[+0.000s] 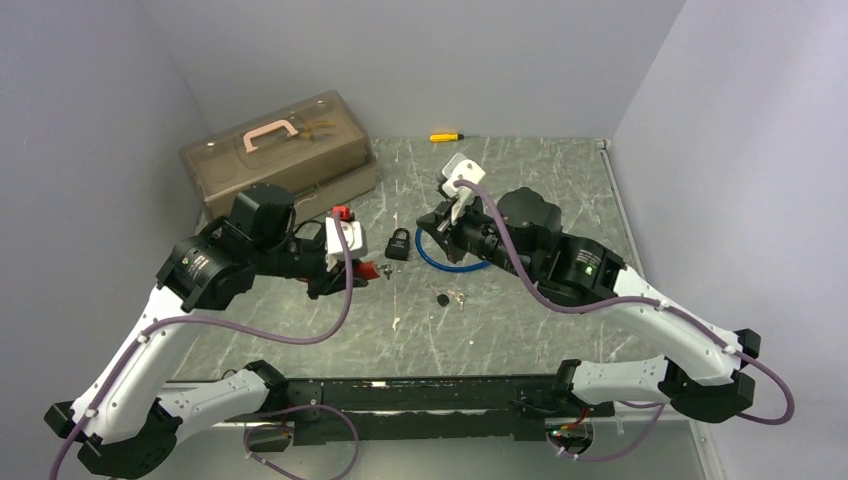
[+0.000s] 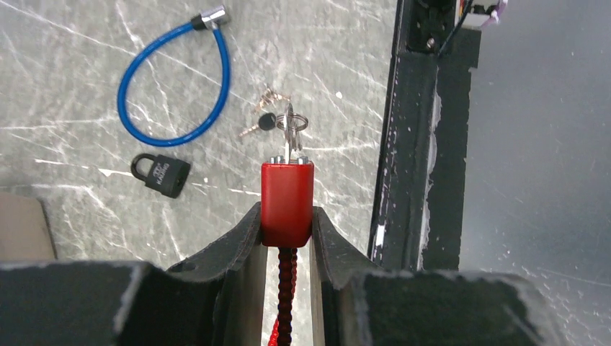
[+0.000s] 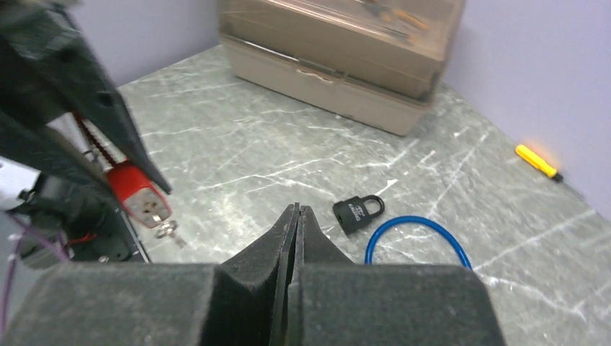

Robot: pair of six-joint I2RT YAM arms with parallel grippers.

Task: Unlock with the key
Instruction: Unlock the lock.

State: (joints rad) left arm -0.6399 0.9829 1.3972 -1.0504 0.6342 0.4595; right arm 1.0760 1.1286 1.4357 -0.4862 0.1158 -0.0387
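My left gripper [image 2: 287, 220] is shut on a red lock body [image 2: 287, 202] and holds it above the table. A beaded red cable [image 2: 286, 288] hangs back between the fingers. A silver key on a ring [image 2: 291, 133] sticks out of the lock's front face. The right wrist view shows the red lock [image 3: 137, 194] and its key [image 3: 167, 229] at the left. My right gripper [image 3: 295, 210] is shut and empty, its tips apart from the lock. In the top view the left gripper [image 1: 345, 265] and right gripper [image 1: 422, 224] face each other.
A black padlock [image 1: 398, 243] and a blue cable loop [image 1: 455, 262] lie between the arms. Loose keys with a black head [image 1: 446, 297] lie nearer. A brown toolbox [image 1: 280, 150] stands at the back left. A yellow screwdriver [image 1: 445, 136] lies by the back wall.
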